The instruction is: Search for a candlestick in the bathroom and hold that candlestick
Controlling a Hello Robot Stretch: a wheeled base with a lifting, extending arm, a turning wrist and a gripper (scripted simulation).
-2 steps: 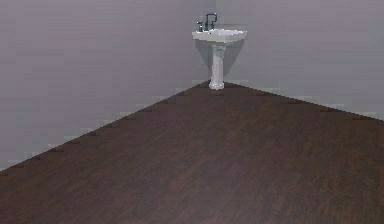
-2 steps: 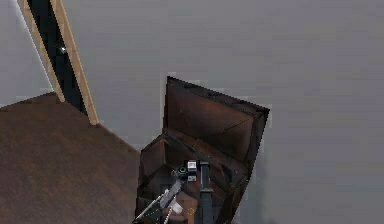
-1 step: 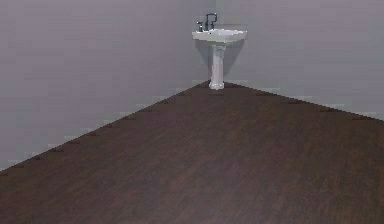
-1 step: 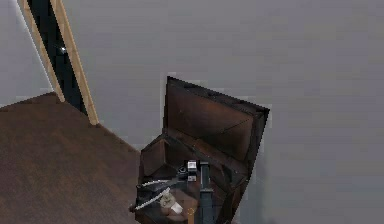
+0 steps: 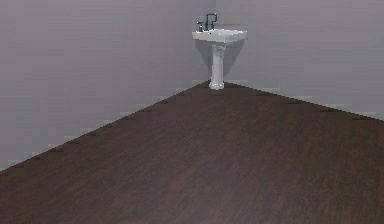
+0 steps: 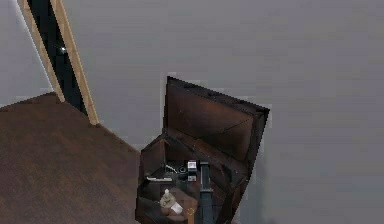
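Dark wood floor (image 5: 200, 160), grey walls, white pedestal sink (image 5: 218, 38) in far corner. Gripper (image 6: 165, 174) shows against a dark wooden cabinet (image 6: 215, 120); can't tell whether it holds anything. Small pale object (image 6: 170, 205) lies on the cabinet just beside gripper; can't confirm it's the candlestick.

Nothing legible anywhere: no text, label, brand, number or sign. Only black marks on the small white squares (image 6: 190, 166) at the far end of the arm (image 6: 205, 196), too small to read.
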